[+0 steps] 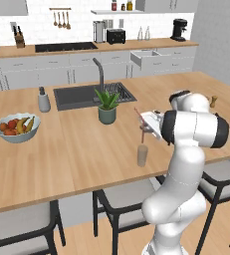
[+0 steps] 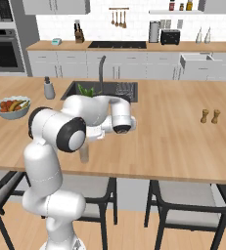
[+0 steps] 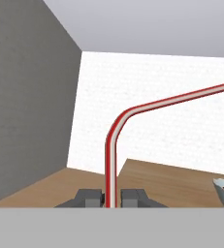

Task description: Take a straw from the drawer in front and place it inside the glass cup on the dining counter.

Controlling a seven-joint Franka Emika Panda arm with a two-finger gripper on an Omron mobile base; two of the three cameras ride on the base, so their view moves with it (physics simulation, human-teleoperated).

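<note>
I see the gripper (image 3: 111, 198) pinching the straw (image 3: 111, 160), held just above the glass cup (image 1: 142, 155), which stands on the dining counter (image 1: 86, 149) near the plant pot (image 1: 107, 114).

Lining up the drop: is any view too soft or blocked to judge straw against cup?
Left base view: soft but usable, thin red straw above the translucent glass cup. Right base view: the white arm hides the straw. Hand view: sharp, gripper shut on the straw.
</note>
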